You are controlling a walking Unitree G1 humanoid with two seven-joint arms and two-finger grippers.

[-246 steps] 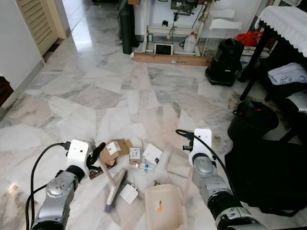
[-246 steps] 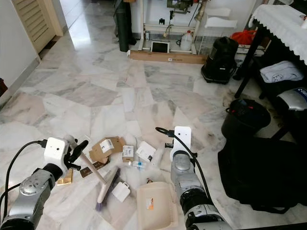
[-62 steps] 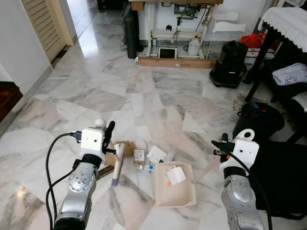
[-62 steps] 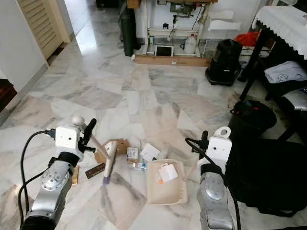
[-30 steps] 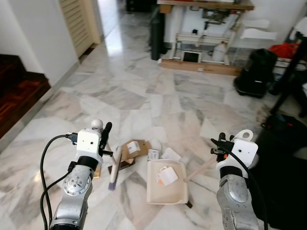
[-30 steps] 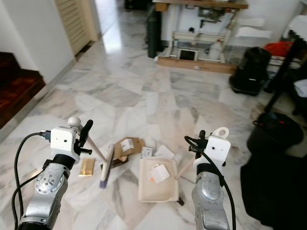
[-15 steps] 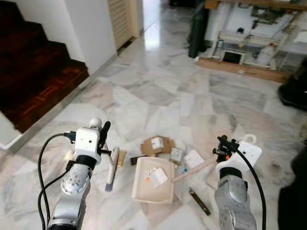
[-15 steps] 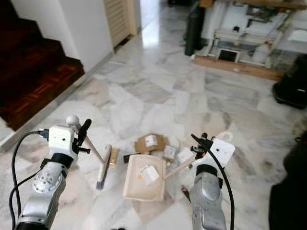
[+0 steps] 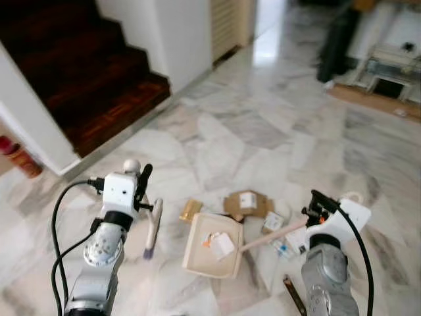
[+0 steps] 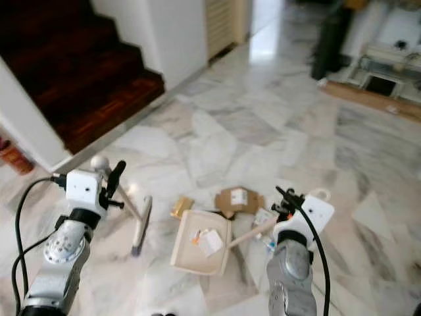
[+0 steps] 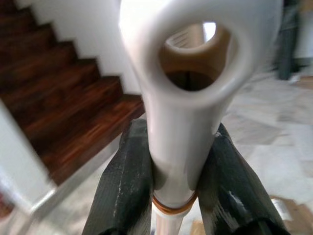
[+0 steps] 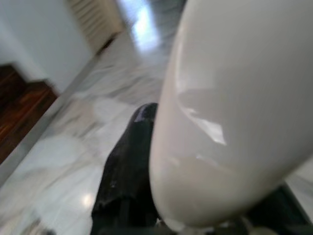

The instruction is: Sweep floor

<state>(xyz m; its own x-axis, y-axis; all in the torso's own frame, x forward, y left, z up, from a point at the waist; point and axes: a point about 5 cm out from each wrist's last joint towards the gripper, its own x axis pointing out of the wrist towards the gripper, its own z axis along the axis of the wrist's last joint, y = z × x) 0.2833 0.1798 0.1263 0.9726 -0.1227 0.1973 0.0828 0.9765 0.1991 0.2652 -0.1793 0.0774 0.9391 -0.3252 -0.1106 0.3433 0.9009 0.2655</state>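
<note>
Left gripper (image 11: pixel 173 161) clamps the cream hand brush (image 9: pixel 152 227); right gripper (image 9: pixel 317 209) pinches the beige plastic dustpan (image 9: pixel 212 245) handle. Cardboard scraps (image 9: pixel 248 203) lie beyond the pan's far edge, brush off its left.

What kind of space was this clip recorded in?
Most likely a home's ground-floor hall or living area: polished marble floor, a dark wooden staircase against a white wall, and a louvred door beyond.

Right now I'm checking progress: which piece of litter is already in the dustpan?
The white card lies inside the beige dustpan. The brown cardboard piece and gold packet remain on the marble floor.
</note>
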